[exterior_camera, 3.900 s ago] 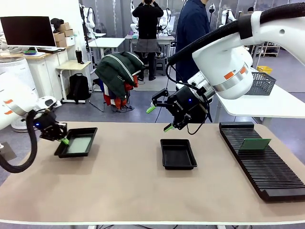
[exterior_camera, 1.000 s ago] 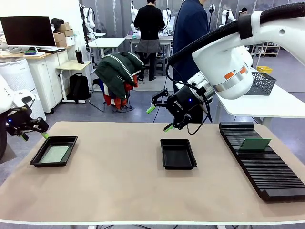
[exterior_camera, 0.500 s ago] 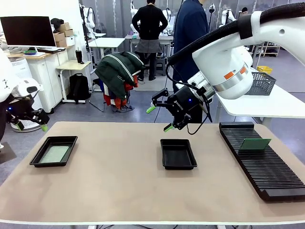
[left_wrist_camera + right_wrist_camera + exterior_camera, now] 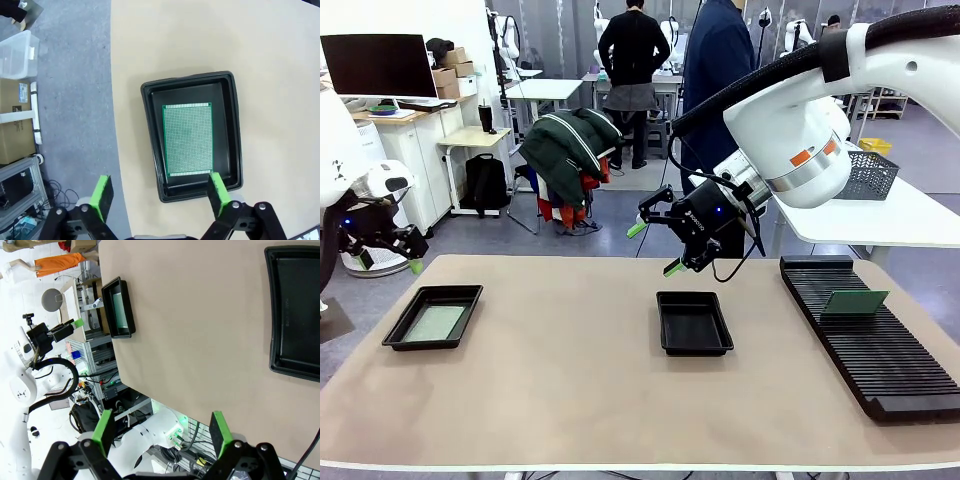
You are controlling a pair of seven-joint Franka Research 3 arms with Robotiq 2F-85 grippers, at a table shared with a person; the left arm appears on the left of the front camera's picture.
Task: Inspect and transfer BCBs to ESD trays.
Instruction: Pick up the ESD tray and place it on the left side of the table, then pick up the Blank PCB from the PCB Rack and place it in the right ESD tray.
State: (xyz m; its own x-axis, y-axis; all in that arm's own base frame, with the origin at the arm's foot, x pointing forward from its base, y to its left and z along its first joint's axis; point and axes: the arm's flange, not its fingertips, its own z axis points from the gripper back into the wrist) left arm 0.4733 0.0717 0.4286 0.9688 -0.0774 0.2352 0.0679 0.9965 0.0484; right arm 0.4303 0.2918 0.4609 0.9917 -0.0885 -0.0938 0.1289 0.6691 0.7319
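A black ESD tray (image 4: 460, 294) lies at the table's left end with a pale green BCB (image 4: 433, 322) flat in it. My left gripper (image 4: 388, 264) hangs open above and left of that tray, holding nothing. From the left wrist, the tray (image 4: 233, 125) and its BCB (image 4: 188, 139) lie ahead and to the right of my open left gripper (image 4: 160, 195). A second ESD tray (image 4: 694, 322) sits empty mid-table. My right gripper (image 4: 655, 248) hovers open just behind it; the right wrist view shows my right gripper (image 4: 161, 433), the empty tray (image 4: 295, 315) and the far tray (image 4: 111, 310).
A long black slotted rack (image 4: 865, 345) lies along the table's right side with one green board (image 4: 855, 301) standing in it. A grey mesh basket (image 4: 868, 175) sits on a white side table behind. A person (image 4: 720, 60) stands at the far edge. The left tray is close to the table's edge.
My left gripper has let go of the left tray after shifting it leftwards, then opened fully and risen up and away to the left. The right arm has not moved.
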